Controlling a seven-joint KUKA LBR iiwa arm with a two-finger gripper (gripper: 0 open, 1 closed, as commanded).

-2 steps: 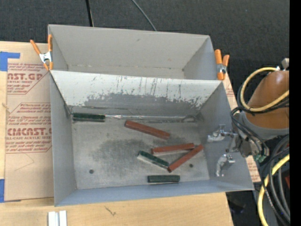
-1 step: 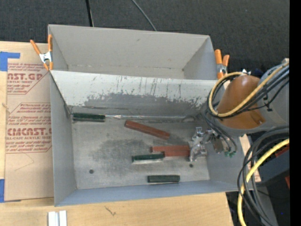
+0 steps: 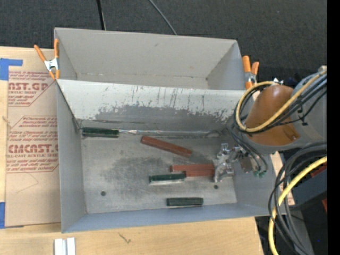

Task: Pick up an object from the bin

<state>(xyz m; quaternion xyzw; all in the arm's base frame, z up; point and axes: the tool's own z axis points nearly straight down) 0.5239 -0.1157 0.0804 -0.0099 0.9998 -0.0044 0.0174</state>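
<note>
My gripper (image 3: 222,169) is low at the right side of the bin, its metal fingers at the right end of a flat reddish-brown bar (image 3: 192,170) lying on the floor. Whether the fingers close on that bar I cannot make out. Just left of it lies a dark green bar (image 3: 167,178), and a longer reddish-brown stick (image 3: 166,146) rests at an angle above them. Another dark green bar (image 3: 184,201) lies near the front wall.
A further dark green bar (image 3: 100,133) lies along the back wall at the far left. The arm with its orange cover and looped cables hangs over the bin's right rim. The front left part of the floor is bare metal.
</note>
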